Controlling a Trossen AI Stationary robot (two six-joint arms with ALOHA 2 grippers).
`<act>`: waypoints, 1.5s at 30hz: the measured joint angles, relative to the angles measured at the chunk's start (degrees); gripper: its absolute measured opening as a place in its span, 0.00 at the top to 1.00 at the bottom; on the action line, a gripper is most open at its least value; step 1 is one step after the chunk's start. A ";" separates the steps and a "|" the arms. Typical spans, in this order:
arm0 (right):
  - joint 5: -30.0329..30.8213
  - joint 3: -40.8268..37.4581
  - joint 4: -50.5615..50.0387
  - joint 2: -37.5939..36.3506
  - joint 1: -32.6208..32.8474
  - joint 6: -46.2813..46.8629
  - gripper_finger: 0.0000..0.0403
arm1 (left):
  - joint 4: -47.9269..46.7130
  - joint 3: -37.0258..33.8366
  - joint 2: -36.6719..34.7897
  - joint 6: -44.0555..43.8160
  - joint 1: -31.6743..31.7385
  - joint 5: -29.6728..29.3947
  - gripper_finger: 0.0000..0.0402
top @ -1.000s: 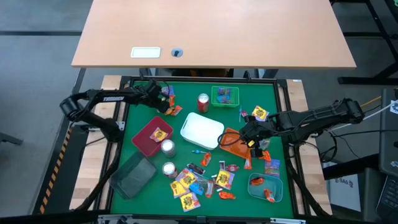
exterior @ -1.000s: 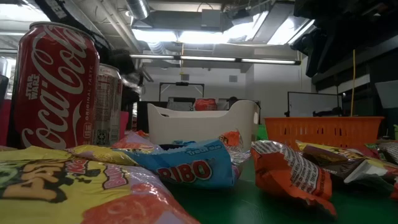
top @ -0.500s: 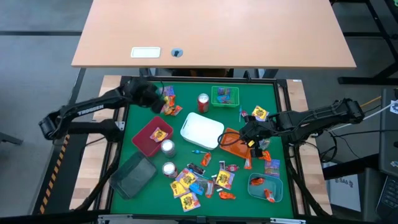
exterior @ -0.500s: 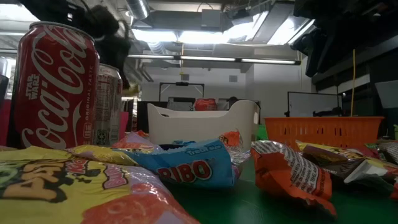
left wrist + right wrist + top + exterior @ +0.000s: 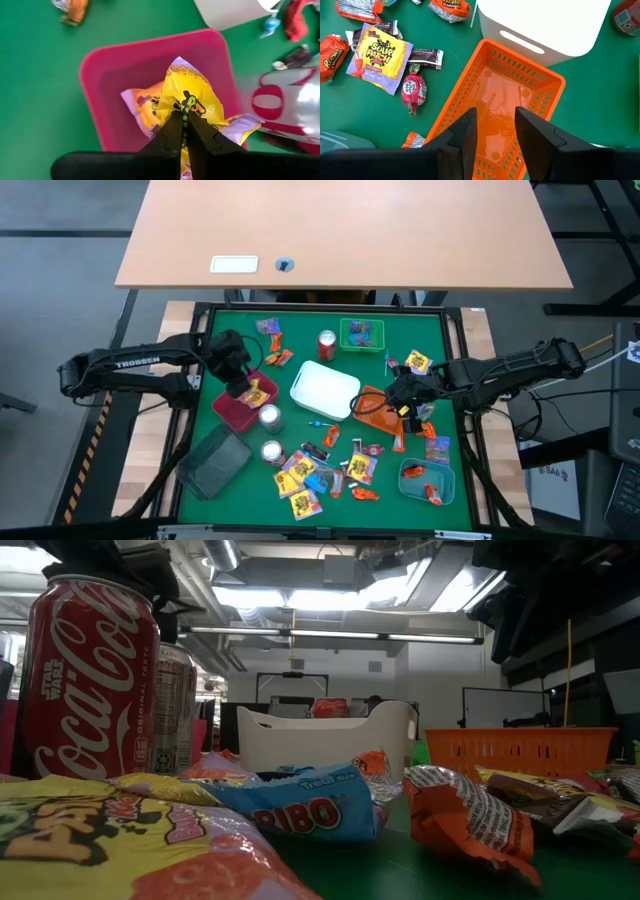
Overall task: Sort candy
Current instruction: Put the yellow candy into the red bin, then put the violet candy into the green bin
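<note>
Left hand (image 5: 182,112) clamps yellow packet (image 5: 192,97) over pink tray (image 5: 100,75); right hand (image 5: 495,135) apart above orange basket (image 5: 540,80).

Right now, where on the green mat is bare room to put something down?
Bare green lies at the far left corner, bordered by the pink tray and a few candies. The near middle, between the silver cans and the clear tub, is crowded with candy.
</note>
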 joint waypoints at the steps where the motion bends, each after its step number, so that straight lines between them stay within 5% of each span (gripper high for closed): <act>1: 0.00 0.00 0.00 0.00 0.00 0.00 0.67 | 0.00 0.00 0.00 -0.05 -0.47 -0.77 0.99; 15: 0.00 0.00 -0.01 0.00 0.00 0.01 0.67 | 6.84 0.00 0.02 -2.98 -1.72 -7.45 0.70; 24: 0.00 0.00 0.09 0.00 0.00 -0.01 0.67 | 27.71 0.02 1.45 -1.18 2.59 -27.31 0.69; 45: 0.00 0.00 1.53 0.00 0.00 -0.01 0.67 | 49.48 0.07 29.79 4.87 24.38 -18.48 0.69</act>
